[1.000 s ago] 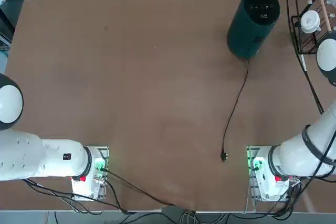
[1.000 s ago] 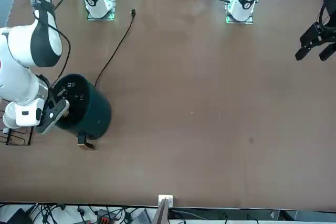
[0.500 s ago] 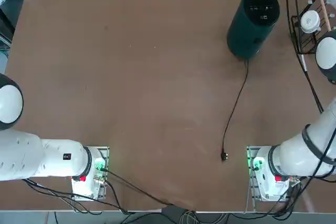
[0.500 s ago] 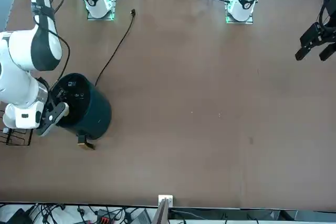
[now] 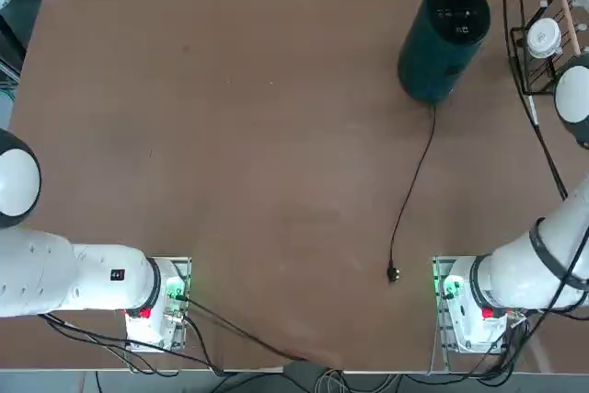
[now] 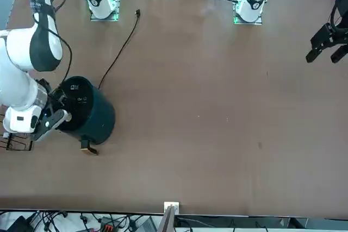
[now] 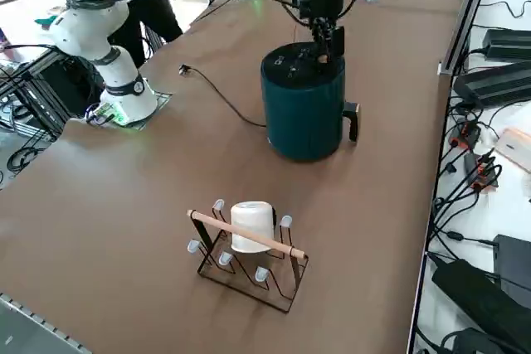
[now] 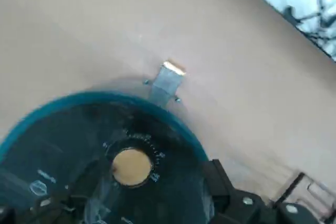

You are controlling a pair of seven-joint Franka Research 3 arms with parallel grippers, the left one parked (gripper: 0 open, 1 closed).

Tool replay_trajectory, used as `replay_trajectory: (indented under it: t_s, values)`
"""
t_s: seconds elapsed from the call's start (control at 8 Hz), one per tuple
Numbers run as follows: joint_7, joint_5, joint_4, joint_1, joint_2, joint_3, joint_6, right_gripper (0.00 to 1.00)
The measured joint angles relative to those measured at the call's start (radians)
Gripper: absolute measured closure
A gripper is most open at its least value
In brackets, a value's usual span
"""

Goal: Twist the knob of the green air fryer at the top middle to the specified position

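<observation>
I noted my right pincer (image 8: pixel 152 184) with its fingers apart above the top of the green air fryer (image 7: pixel 304 105), the tan-gold knob (image 8: pixel 132 167) between them on the black control panel (image 8: pixel 63 153) (white markings ringed it), and the wire rack (image 7: pixel 249 267) stood nearby on the table (image 7: pixel 149 230).

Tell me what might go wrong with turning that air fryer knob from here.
The black right gripper stands open over the dark teal-green cylindrical air fryer, its fingers either side of the round tan-gold knob and well clear of it. Closing off-centre could push the knob sideways or slip on its smooth rim. Nothing visible braces the fryer, so a hard twist might turn the whole body, perhaps dragging its thin black power cord.
</observation>
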Motion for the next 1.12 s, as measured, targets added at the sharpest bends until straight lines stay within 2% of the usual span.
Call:
replay_trajectory:
  t_s: [0.75,1.12]
  values:
    - [0.452,-0.002,0.011,-0.003,-0.162,-0.008,-0.132,0.0]
    - [0.619,0.057,0.012,-0.007,-0.217,-0.03,-0.208,0.0]
